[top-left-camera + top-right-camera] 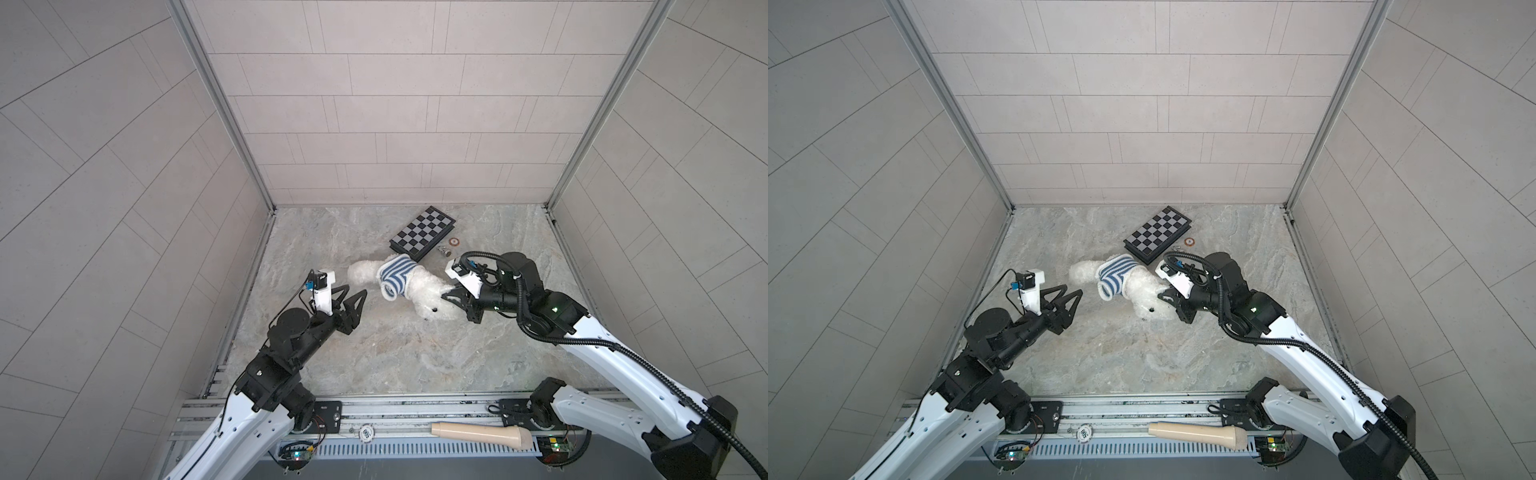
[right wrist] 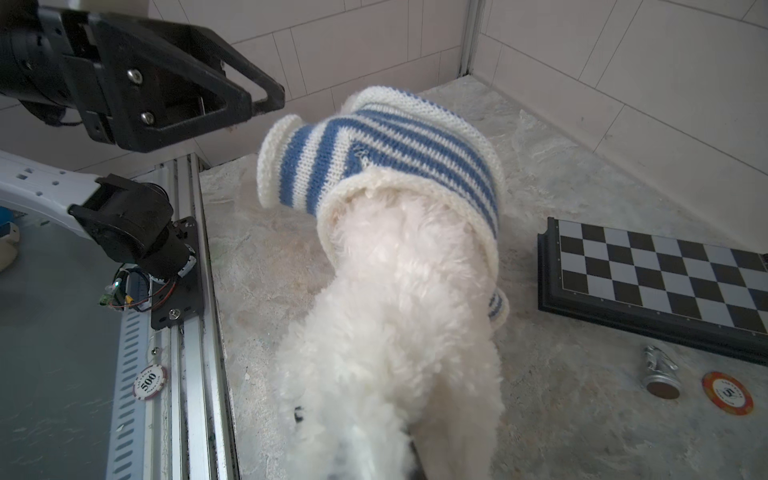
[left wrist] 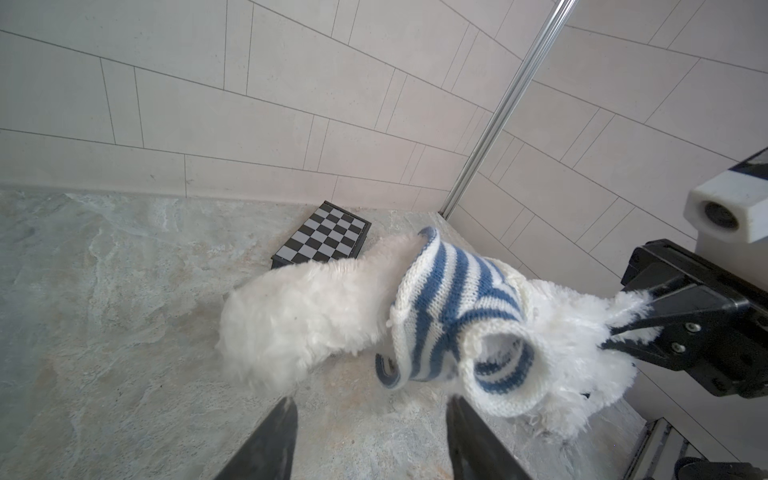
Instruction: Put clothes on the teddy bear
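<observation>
Right gripper (image 1: 449, 293) clamps the teddy bear (image 1: 424, 286), left gripper (image 1: 356, 291) gapes empty, a chip (image 2: 149, 381) reads "500".

We show the fluffy white teddy bear (image 1: 422, 289) lying on the bench (image 1: 374, 353), a blue-striped shirt (image 1: 397, 274) bunched round its middle.

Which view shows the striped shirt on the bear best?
The right wrist view: the striped shirt is large and sharp, wrapped around the teddy bear. The left wrist view shows it close too, with one hollow sleeve end. In both top views it is small.
</observation>
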`<action>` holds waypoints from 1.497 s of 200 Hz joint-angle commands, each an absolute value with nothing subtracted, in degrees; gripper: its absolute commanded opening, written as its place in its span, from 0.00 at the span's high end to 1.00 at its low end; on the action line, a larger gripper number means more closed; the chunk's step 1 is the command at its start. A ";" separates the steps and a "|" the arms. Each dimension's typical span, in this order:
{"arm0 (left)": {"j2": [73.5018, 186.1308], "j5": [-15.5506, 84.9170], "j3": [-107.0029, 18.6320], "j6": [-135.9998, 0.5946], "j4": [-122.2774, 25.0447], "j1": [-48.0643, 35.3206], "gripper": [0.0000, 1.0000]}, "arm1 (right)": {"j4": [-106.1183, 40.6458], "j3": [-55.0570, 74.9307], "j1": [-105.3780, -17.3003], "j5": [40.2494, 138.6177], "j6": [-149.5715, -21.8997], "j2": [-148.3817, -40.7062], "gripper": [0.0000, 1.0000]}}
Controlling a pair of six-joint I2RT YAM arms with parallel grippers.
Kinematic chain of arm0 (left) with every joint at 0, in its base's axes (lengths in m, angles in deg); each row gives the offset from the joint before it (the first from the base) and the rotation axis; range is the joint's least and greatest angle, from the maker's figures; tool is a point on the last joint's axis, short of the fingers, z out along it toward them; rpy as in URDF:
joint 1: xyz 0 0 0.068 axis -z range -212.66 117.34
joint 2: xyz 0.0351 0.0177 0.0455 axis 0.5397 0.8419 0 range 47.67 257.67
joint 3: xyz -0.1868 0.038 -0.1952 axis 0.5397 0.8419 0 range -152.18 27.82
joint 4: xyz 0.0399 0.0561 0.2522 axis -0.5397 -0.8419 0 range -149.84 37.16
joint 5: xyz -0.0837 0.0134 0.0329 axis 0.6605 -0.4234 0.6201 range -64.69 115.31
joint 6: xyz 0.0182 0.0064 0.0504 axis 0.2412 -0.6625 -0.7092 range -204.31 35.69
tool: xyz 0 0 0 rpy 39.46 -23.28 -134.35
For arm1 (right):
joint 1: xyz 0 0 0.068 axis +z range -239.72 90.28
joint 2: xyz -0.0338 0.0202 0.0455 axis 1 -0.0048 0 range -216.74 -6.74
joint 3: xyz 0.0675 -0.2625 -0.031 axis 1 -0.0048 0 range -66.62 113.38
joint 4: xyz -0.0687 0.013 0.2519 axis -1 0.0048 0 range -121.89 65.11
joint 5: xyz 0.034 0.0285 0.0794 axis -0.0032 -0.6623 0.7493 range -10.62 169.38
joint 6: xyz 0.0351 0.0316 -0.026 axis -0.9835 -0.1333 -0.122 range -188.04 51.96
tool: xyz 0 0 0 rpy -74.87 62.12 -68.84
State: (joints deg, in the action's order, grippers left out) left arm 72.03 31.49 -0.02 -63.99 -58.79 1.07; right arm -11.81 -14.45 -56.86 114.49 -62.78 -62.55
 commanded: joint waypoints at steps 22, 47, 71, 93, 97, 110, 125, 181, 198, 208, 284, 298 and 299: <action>72.24 36.77 -0.47 -69.05 -50.75 7.39 0.35 | -17.73 -11.92 -61.16 124.75 -67.61 -62.75 1.00; 77.96 40.69 -3.42 -71.31 -50.13 11.13 0.32 | -17.73 -10.79 -61.93 127.18 -69.25 -65.45 1.00; 82.13 39.12 -4.84 -73.50 -50.54 15.21 0.28 | -17.82 -9.63 -62.15 128.75 -71.52 -67.28 1.00; 83.73 37.53 -4.61 -74.54 -50.55 16.80 0.27 | -18.34 -9.08 -62.88 129.80 -74.71 -68.60 1.00; 83.96 37.61 -4.46 -74.70 -50.39 16.87 0.27 | -18.47 -9.10 -63.13 130.06 -75.38 -68.91 1.00; 84.70 37.36 -4.23 -75.41 -49.96 17.38 0.27 | -19.53 -9.11 -63.93 131.48 -77.71 -70.08 1.00; 86.39 36.97 -4.21 -76.28 -49.61 17.86 0.26 | -20.60 -9.31 -64.24 132.61 -79.07 -71.19 1.00; 91.98 36.12 -3.99 -77.66 -45.01 19.12 0.25 | -21.51 -9.22 -64.59 132.87 -78.99 -71.08 1.00; 93.53 34.27 -3.88 -77.45 -42.96 19.39 0.25 | -21.51 -9.29 -64.67 133.24 -78.68 -71.28 1.00; 94.38 33.04 -4.14 -77.45 -41.73 19.50 0.26 | -21.51 -9.32 -64.67 133.34 -78.50 -71.41 1.00; 103.15 30.19 -7.34 -77.21 -37.03 19.49 0.39 | -22.48 -10.20 -64.67 133.96 -78.06 -70.82 1.00; 104.02 30.94 -7.73 -76.88 -36.21 19.52 0.43 | -22.48 -10.52 -64.67 133.91 -78.00 -70.95 1.00; 104.06 30.98 -7.71 -76.86 -36.18 19.53 0.43 | -22.48 -10.53 -64.67 133.89 -77.98 -70.97 1.00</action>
